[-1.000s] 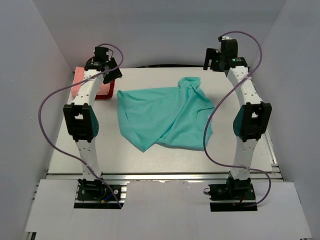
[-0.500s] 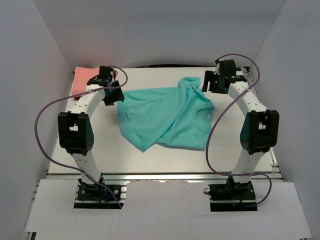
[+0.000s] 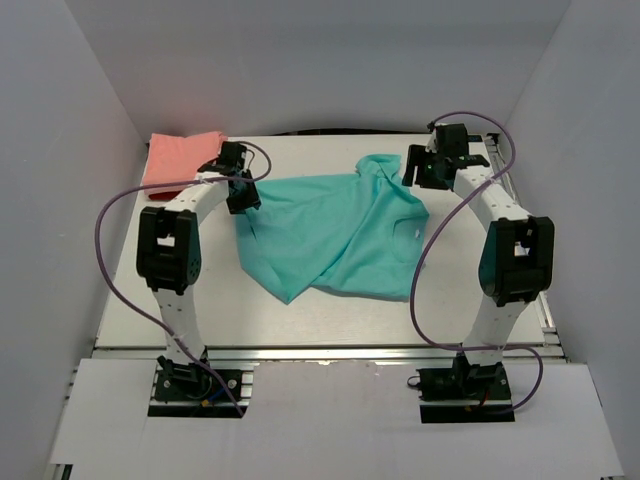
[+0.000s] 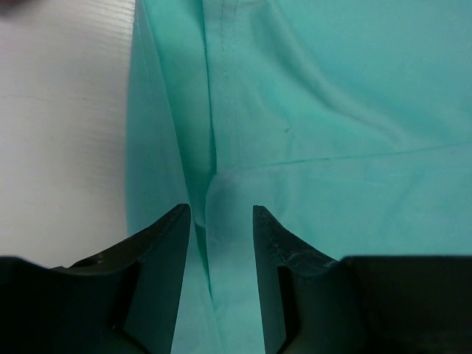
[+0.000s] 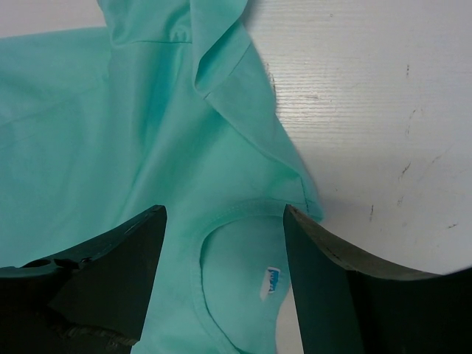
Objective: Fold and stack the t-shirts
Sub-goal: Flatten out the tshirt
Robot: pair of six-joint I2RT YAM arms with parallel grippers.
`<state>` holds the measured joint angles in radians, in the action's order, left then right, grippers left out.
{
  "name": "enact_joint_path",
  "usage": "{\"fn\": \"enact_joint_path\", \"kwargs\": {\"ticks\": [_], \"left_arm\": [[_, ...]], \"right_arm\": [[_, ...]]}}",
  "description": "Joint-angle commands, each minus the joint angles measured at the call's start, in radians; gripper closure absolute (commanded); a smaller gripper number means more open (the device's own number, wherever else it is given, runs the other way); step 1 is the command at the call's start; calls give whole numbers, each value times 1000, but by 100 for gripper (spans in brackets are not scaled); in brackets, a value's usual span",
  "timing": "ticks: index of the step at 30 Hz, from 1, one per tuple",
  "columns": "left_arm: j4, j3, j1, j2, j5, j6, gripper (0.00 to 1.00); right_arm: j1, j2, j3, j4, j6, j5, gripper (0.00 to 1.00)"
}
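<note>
Teal t-shirt point(image 3: 330, 240) crumpled at centre of counter point(image 3: 350, 315), unfolded. Left hand point(image 4: 221, 214) apart, straddling raised fold at shirt's left edge; right hand point(image 5: 225, 214) apart over collar point(image 5: 236, 210), likely to spread cloth flat. Pink t-shirt point(image 3: 180, 155) lies folded in far-left corner, probably as stack base

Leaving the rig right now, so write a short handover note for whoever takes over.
Left gripper: open, jaws either side of a raised fold at the left edge of the teal t-shirt.
Right gripper: open, over the collar near the label.
Teal t-shirt: crumpled, unfolded, mid-table.
Salmon-pink t-shirt: looks folded, far left corner, with a dark red edge under it.
Left to do: grip, fold and stack the teal one.
</note>
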<state>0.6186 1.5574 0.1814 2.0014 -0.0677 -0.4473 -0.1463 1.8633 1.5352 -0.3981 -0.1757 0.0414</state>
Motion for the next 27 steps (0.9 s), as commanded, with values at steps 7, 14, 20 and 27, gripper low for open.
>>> {"fn": "enact_joint_path", "kwargs": {"ticks": [7,14,20,27], "left_arm": [[-63,96,20,91,-35,-31,52],[-71,112,21,141,-50,-31,62],[-46,113,24,146,-64,-28,65],[-20,96,30,137,-83,-27,60]], "right_arm": [[-1,11,-1,61,12,9,29],[1,20,2,67,10,18,30],[-1,22,0,67,16,-14,30],[2,19,0,65,7,-18,30]]}}
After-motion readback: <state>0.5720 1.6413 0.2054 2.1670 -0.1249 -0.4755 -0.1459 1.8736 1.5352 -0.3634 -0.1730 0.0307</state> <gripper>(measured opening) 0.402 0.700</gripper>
